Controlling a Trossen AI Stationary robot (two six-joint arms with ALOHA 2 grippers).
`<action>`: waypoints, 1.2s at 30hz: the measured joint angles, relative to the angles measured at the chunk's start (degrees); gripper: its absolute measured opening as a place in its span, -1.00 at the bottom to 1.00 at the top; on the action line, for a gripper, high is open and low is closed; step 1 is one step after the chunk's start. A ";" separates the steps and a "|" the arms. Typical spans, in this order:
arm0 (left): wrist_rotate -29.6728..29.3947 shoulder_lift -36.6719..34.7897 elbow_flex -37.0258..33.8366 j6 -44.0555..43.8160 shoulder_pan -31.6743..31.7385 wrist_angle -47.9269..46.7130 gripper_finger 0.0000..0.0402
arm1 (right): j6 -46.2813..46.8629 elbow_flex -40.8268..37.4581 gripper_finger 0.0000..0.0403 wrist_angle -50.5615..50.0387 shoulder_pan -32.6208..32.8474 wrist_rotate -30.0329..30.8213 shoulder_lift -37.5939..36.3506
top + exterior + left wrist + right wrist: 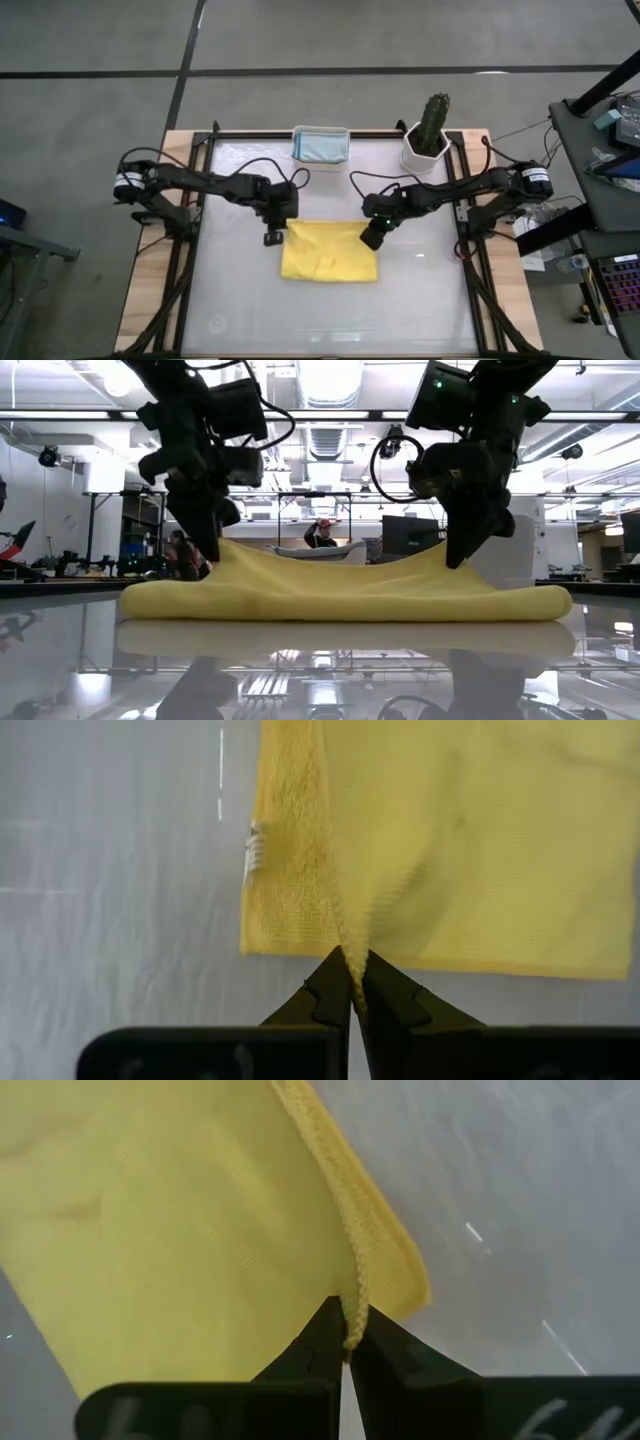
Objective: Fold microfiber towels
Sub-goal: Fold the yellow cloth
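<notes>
Fingers of two grippers, left gripper (272,236) and right gripper (371,237), pinch one yellow towel (329,252).

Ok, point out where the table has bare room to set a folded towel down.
The widest free patch is the near part of the table, below the yellow towel. Narrower bare strips run beside the towel toward each side rail. It is crowded at the towel's far edge, where the left claw and right claw pinch its corners, and at the far rim, by the tub and cactus pot.

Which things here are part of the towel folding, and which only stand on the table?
Part of the job:
- yellow towel, pinched by the left gripper and the right gripper
- blue towel in the white tub

Only standing there:
- potted cactus
</notes>
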 joint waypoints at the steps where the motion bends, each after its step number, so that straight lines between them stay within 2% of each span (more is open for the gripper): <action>1: 0.02 0.43 0.00 0.00 0.03 0.09 -1.00 | -0.14 0.00 -0.96 -0.02 -0.01 0.41 0.00; 13: -3.65 3.31 0.00 -0.07 0.18 0.09 -1.00 | -0.31 0.00 -0.96 0.08 -0.01 4.85 0.00; 18: -8.93 3.16 0.02 -3.05 0.59 0.03 -1.00 | -0.32 0.00 -0.96 0.13 -0.01 7.31 0.00; 28: -9.10 3.25 0.04 -3.13 0.66 -0.04 -0.99 | -0.25 -0.02 -0.96 0.41 -0.01 11.19 0.66; 32: -9.15 3.25 0.07 -3.19 0.66 0.23 -0.85 | -0.47 -0.02 -0.92 0.42 -0.01 13.86 0.66; 36: -11.11 3.27 0.07 -3.23 0.66 0.21 -0.61 | -0.55 -0.02 -0.79 0.40 -0.01 14.20 0.66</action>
